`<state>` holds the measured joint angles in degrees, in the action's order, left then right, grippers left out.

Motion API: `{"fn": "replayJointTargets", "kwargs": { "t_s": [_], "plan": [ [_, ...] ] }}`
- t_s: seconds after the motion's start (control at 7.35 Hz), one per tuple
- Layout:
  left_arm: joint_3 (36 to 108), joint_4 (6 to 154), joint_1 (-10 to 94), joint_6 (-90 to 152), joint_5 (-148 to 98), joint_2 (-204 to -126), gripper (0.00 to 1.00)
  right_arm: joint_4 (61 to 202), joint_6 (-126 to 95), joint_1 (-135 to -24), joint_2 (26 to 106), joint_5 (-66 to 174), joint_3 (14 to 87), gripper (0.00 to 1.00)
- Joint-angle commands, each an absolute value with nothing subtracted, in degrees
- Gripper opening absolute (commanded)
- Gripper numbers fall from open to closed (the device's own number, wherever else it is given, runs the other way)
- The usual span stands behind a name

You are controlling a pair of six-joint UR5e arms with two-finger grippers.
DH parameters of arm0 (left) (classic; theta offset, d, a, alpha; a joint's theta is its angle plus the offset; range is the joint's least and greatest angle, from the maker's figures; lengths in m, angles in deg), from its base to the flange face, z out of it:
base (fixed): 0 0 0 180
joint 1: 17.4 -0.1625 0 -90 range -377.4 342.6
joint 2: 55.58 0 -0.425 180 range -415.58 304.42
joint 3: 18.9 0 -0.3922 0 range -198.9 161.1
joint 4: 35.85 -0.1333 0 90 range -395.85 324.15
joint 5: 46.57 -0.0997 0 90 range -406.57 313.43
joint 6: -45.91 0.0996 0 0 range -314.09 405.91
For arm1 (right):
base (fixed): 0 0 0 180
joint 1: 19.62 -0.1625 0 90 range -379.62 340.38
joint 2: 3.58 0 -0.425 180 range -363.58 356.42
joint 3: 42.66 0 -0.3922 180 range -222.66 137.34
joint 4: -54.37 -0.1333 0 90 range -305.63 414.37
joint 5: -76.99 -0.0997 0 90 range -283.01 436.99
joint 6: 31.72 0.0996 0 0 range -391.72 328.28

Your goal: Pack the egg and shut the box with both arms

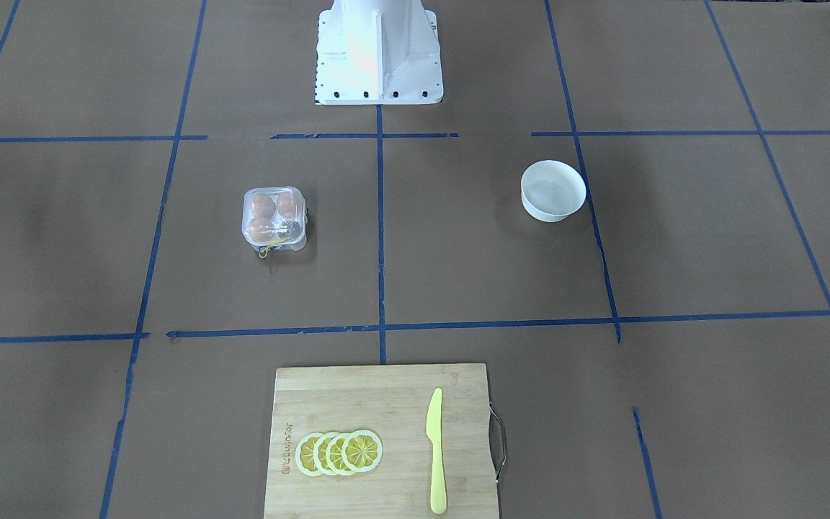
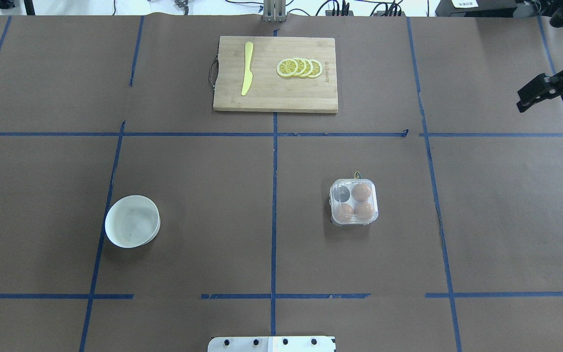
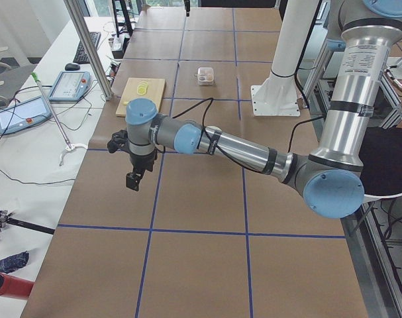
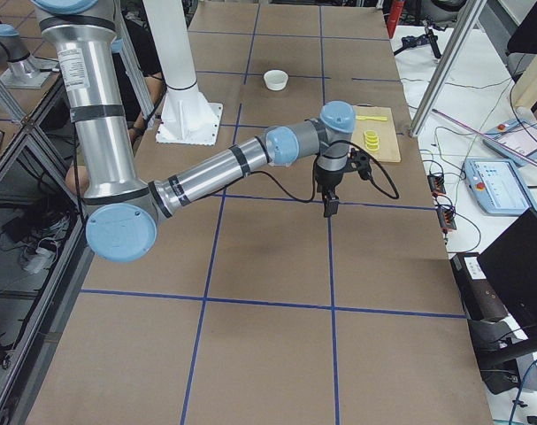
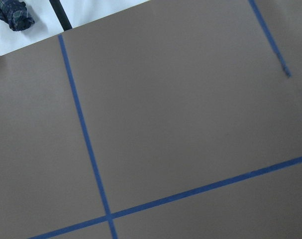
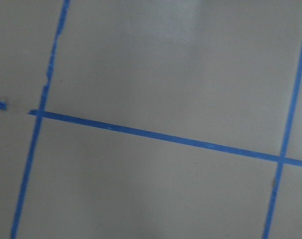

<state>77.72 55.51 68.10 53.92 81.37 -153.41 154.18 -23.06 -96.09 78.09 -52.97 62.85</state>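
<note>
The box [image 1: 275, 219] stands on the brown table paper, also in the overhead view [image 2: 354, 201]. Its clear lid seems to lie over the cells. Three orange-brown eggs fill three cells, one being the egg [image 2: 361, 191]. The fourth cell looks dark and holds no egg. My right gripper [image 2: 522, 102] hangs at the table's far right edge, well away from the box. It is open. My left gripper [image 3: 132, 184] hovers over bare paper at the table's left end. It is open. The right wrist view shows only paper and blue tape.
An empty white bowl [image 2: 132, 228] stands on the robot's left half. A wooden cutting board [image 2: 271, 93] at the far edge carries a yellow knife [image 2: 247, 68] and lemon slices [image 2: 300, 67]. The white pedestal [image 1: 379, 54] stands at the robot's side.
</note>
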Motion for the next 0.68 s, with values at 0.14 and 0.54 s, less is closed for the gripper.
{"fn": "replayJointTargets", "kwargs": {
  "t_s": [0.14, 0.54],
  "plan": [
    [76.64, 55.48, 71.63, 59.71, 81.57, -148.40, 1.00, 153.95, -39.51, -106.61, 80.53, -58.78, 51.59, 1.00],
    [76.20, 55.91, 71.81, 59.26, 81.66, -144.97, 1.00, 153.86, -40.78, -108.13, 81.50, -58.62, 50.68, 1.00]
  ]
}}
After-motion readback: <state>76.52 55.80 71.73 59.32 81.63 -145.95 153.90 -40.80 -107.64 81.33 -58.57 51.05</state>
